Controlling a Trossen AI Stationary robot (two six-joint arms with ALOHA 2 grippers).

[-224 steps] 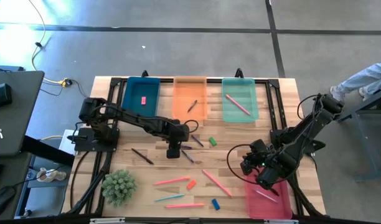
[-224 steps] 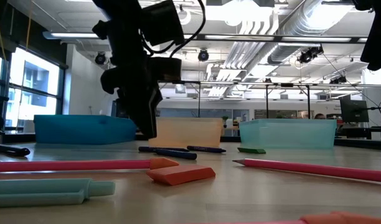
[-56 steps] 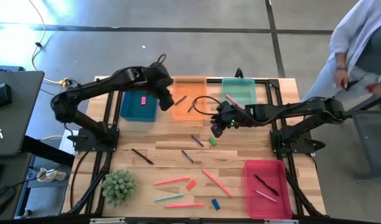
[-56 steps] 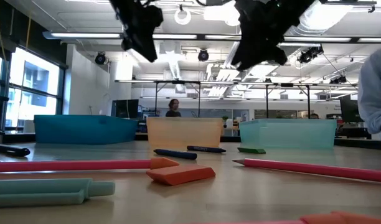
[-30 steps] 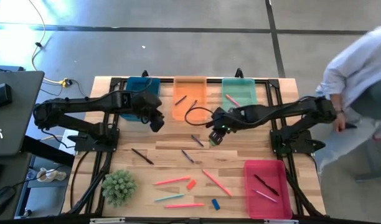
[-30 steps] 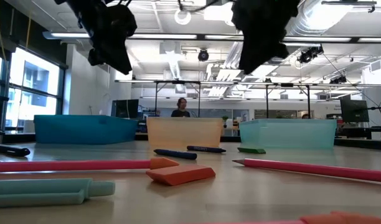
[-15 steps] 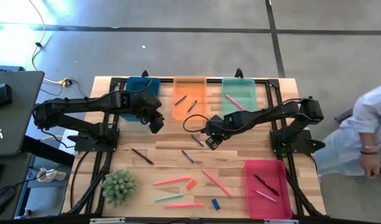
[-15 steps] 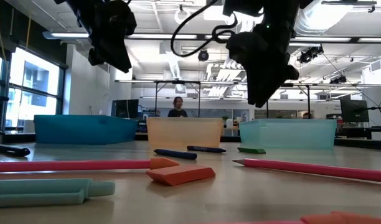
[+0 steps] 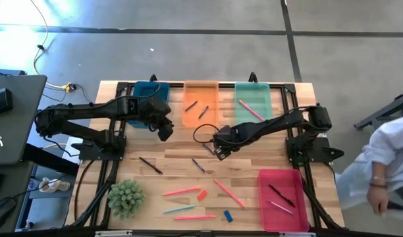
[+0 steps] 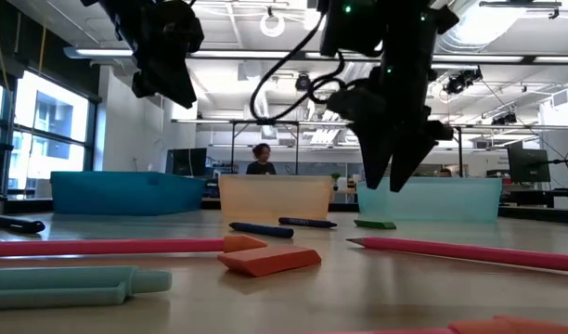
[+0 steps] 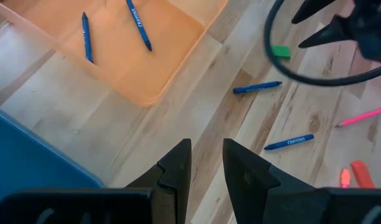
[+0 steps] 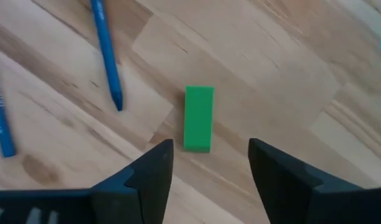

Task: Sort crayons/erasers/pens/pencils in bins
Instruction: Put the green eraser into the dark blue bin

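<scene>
Spread wide and pointed down, the right gripper (image 12: 203, 165) is held just above the small green eraser block (image 12: 198, 117) lying on the wooden table (image 9: 254, 164), apparently so the block can be straddled and pinched.

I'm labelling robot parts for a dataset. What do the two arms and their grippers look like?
Both arms are black, slim and jointed, on black bases. The left gripper and right gripper each have two flat, dark, tapering fingers. A loose black cable loops beside the right gripper. No markings are readable on either arm.
</scene>
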